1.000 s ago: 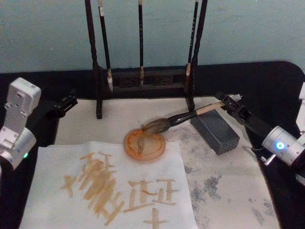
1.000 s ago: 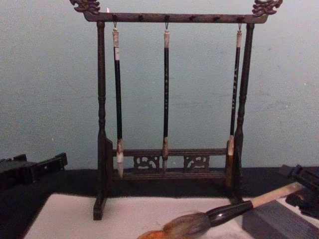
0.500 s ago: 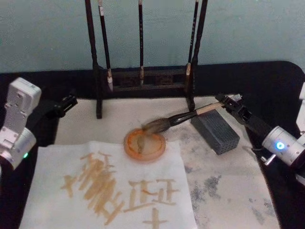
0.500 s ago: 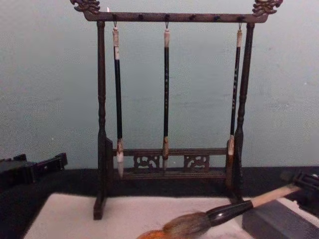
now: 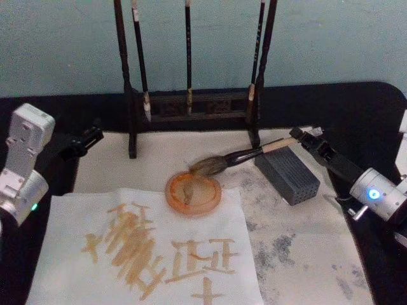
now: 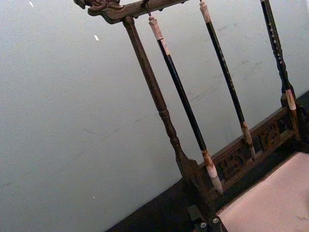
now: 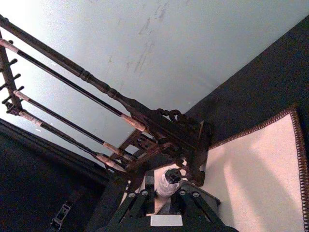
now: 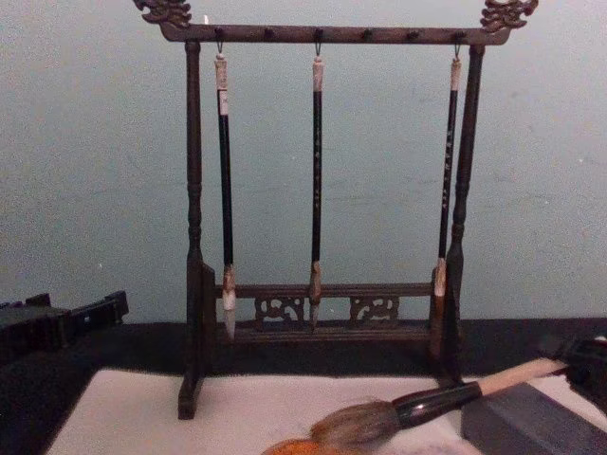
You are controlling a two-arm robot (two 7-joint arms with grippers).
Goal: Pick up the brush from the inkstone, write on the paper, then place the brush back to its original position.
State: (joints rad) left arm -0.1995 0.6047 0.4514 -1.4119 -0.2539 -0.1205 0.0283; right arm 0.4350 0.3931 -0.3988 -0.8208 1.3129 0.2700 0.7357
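The right gripper (image 5: 304, 136) holds the brush (image 5: 245, 154) by its white-wrapped end, jaws apparently clenched on it. The bushy tuft hangs over the far rim of the glossy orange dish (image 5: 170, 190), beyond the stroke-marked paper (image 5: 222, 216). Keep the grip and lift the brush from the dish, then carry it to the paper to write. The left gripper (image 5: 86, 140) idles at the desk's left.

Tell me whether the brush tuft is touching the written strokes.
No: the brush tuft lies at the far rim of the orange dish, well away from the tan strokes.
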